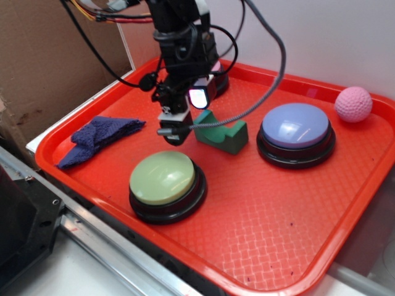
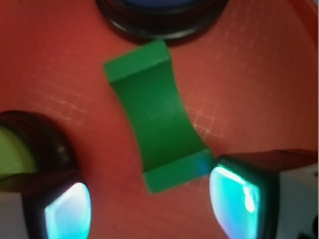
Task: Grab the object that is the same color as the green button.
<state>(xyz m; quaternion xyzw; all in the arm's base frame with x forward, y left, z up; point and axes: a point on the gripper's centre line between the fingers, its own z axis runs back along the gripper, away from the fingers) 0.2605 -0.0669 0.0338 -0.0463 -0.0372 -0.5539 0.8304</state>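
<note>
The object, a small dark green block (image 1: pixel 222 131) with a curved notch in its top, lies on the red tray (image 1: pixel 278 228) between the buttons. In the wrist view the green block (image 2: pixel 157 119) runs up from between my fingers, its near end close to the right pad (image 2: pixel 234 196). My gripper (image 1: pixel 179 120) hovers just left of the block, open, with nothing held (image 2: pixel 149 209). The green button (image 1: pixel 163 179), a pale yellow-green dome on a black base, sits in front of the gripper; its edge (image 2: pixel 15 154) shows at the left of the wrist view.
A blue-lilac dome button (image 1: pixel 296 132) stands right of the block, its base (image 2: pixel 159 15) at the top of the wrist view. A pink ball (image 1: pixel 353 103) rests at the tray's far right rim. A crumpled blue cloth (image 1: pixel 99 139) lies left. Another button sits behind the arm.
</note>
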